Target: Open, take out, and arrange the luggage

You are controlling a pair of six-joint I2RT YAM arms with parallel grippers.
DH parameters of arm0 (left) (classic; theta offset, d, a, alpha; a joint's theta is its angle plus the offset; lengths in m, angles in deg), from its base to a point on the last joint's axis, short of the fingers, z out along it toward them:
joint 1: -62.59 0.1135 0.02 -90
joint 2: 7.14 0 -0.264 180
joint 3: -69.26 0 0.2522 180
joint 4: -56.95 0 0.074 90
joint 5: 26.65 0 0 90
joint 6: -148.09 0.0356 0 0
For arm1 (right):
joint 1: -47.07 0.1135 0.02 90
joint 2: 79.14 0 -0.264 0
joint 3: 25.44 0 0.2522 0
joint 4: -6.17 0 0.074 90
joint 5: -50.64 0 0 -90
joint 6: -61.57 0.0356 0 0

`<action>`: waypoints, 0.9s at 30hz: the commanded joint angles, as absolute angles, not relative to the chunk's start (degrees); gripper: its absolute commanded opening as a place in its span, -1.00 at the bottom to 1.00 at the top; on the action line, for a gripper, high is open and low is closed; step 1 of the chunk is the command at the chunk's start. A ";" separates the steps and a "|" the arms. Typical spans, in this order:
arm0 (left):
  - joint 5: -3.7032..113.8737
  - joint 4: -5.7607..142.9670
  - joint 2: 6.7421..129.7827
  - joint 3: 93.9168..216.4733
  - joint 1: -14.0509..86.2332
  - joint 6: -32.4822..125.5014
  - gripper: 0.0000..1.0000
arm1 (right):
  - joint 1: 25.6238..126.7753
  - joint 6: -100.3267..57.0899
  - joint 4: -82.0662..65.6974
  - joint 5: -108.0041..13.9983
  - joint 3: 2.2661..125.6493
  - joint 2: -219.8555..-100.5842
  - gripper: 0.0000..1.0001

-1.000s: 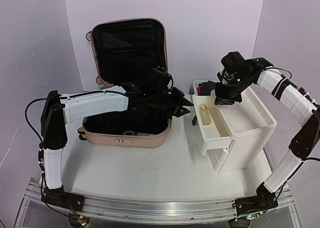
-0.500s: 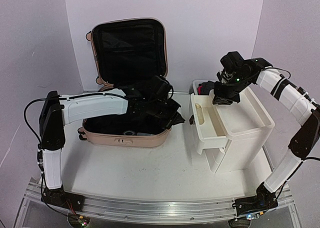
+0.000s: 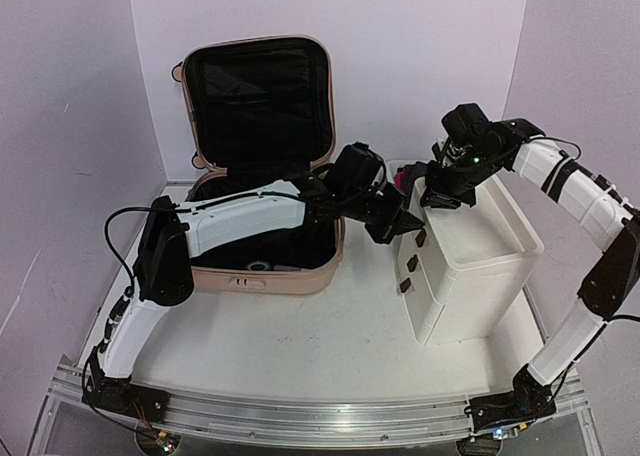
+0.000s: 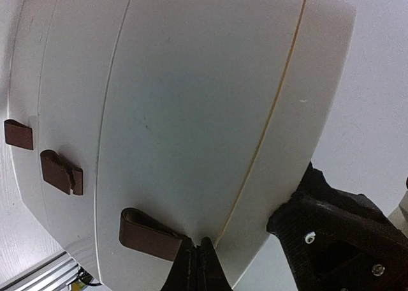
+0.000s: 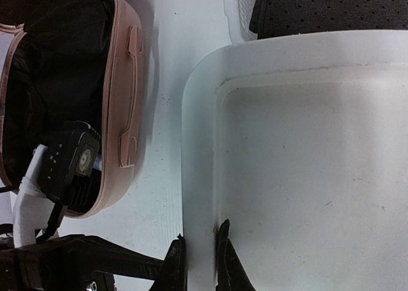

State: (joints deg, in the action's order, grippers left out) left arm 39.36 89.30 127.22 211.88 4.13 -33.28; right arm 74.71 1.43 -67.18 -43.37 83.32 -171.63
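Note:
The luggage (image 3: 250,279) is a pale pink suitcase that lies open at the back left, lid upright, black lining showing; it also shows in the right wrist view (image 5: 124,99). My left gripper (image 3: 397,226) reaches across it and is shut, its tips (image 4: 197,247) pressed against the closed top drawer of the white cabinet (image 3: 480,246), beside a brown handle (image 4: 150,237). My right gripper (image 3: 438,198) is shut on the cabinet's top front rim, one finger on each side (image 5: 199,243).
The cabinet has three closed drawers with brown handles (image 3: 410,264). A white mesh basket (image 3: 398,175) with a pink and dark item stands behind it. Small objects lie in the suitcase's lower half (image 3: 258,265). A metal rail (image 3: 320,421) runs along the near edge.
The top drawer, open a second ago with a yellowish item inside, is now shut. My left gripper moved right and pushed it in. My right gripper stayed on the rim.

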 commanded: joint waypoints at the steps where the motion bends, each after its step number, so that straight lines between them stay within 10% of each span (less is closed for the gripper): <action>1: 37.78 83.64 127.25 210.89 3.18 -34.93 -1.00 | 76.06 4.70 -59.64 -52.66 82.16 -170.82 -1.00; 7: 36.72 83.95 124.57 206.23 4.47 -28.52 -0.92 | 76.01 4.51 -59.36 -52.11 81.44 -169.88 -1.00; 17: 41.70 84.86 106.53 183.12 8.27 24.31 -0.01 | 76.02 -0.22 -61.32 -50.57 80.43 -168.02 -1.00; 24: 36.28 79.64 106.79 177.02 6.70 55.46 0.09 | 76.06 -5.33 -70.74 -42.55 84.51 -168.77 -0.98; 27: 33.97 77.96 107.45 177.32 6.60 63.48 0.08 | 76.00 -9.49 -75.71 -41.22 87.96 -169.84 -0.62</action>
